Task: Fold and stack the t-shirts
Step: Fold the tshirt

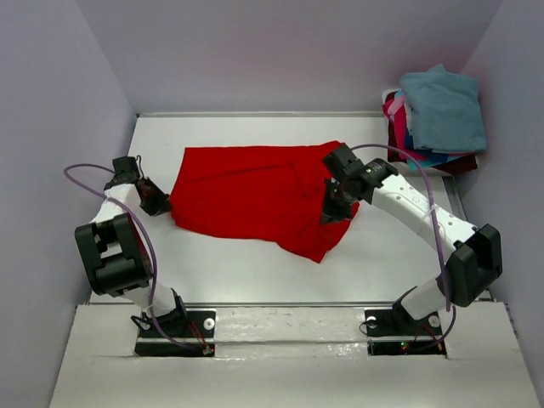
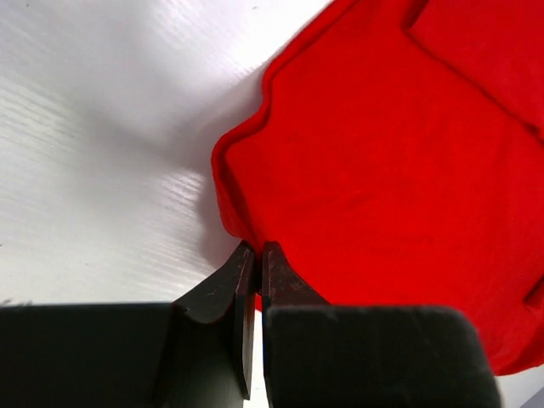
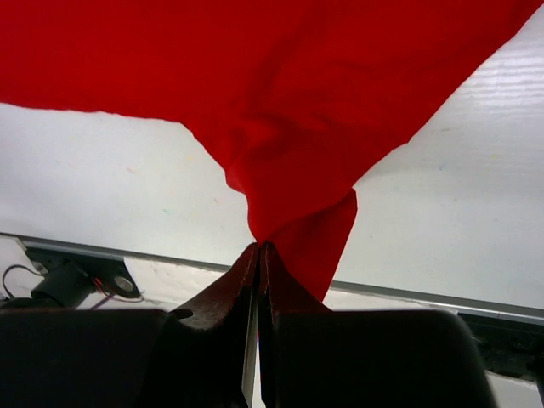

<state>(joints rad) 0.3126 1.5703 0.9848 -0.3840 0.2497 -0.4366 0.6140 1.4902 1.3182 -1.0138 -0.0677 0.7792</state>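
A bright red t-shirt [image 1: 246, 191] lies spread on the white table, partly folded over itself at its right side. My left gripper [image 1: 160, 202] is shut on the shirt's left edge; the left wrist view shows the jaws closed on the red hem [image 2: 242, 234]. My right gripper [image 1: 327, 212] is shut on a bunched corner of the red cloth [image 3: 280, 204] and holds it lifted above the table. A pile of other t-shirts stands at the back right, teal-blue [image 1: 444, 106] on top, with pink, blue and dark maroon [image 1: 399, 140] layers under it.
Grey walls close in the table [image 1: 255, 272] on the left, back and right. The table's near metal edge [image 3: 442, 297] and a base with wires [image 3: 68, 280] show in the right wrist view.
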